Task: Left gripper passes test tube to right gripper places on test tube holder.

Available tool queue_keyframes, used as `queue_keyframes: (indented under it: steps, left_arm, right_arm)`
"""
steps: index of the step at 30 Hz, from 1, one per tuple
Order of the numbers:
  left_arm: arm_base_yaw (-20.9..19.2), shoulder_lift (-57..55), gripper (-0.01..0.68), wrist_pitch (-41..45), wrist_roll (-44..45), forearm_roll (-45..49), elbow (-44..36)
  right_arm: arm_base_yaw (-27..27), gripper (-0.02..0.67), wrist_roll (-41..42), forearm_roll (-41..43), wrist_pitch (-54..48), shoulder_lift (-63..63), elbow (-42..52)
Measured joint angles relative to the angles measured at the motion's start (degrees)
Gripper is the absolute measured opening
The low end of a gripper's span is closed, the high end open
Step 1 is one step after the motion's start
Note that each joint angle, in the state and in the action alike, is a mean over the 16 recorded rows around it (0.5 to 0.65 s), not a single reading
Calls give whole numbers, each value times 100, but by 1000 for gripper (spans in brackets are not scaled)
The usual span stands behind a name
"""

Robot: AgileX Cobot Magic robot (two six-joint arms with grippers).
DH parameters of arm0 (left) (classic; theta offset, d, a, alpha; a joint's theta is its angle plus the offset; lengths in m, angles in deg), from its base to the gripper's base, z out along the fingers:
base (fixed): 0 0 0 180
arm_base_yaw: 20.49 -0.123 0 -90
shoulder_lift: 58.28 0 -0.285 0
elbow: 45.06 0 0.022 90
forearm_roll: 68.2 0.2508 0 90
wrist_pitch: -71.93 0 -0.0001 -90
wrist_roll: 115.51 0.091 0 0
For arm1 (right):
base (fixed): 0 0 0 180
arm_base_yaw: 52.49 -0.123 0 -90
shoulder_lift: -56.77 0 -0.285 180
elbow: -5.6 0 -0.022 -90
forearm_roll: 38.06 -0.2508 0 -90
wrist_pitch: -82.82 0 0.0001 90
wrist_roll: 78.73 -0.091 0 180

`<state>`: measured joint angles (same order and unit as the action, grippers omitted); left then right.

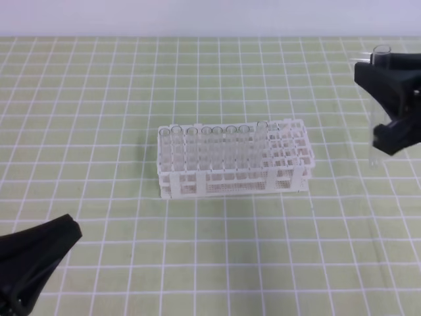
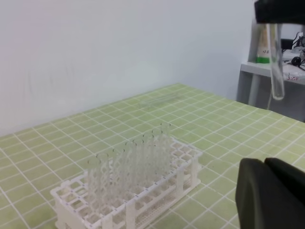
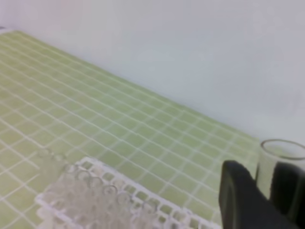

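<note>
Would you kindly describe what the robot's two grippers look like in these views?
Both look matte black. The left gripper is a plain wedge tapering to a blunt tip, with no markings visible. The right gripper is chunkier and angular, with two thick rounded fingers in its wrist view. No cables or labels show.

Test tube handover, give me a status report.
Left pincer shut, empty, low at near left. Right pincer shut on test tube, upright, high right of the test tube holder. Nothing in the way.
</note>
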<state>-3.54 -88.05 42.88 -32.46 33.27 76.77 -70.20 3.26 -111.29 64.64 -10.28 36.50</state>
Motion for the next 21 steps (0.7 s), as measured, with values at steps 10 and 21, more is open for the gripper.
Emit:
queue_keyframes:
  steps: [10, 21]
  left_arm:
    - [-1, -11, 0, 30, 2, 26, 1]
    - [-1, -9, 0, 24, 1, 16, 1]
  right_arm:
    - [-1317, 99, -4658, 3638, 2806, -718, -31]
    - [-1701, 99, -6928, 5411, 4525, -1782, -36]
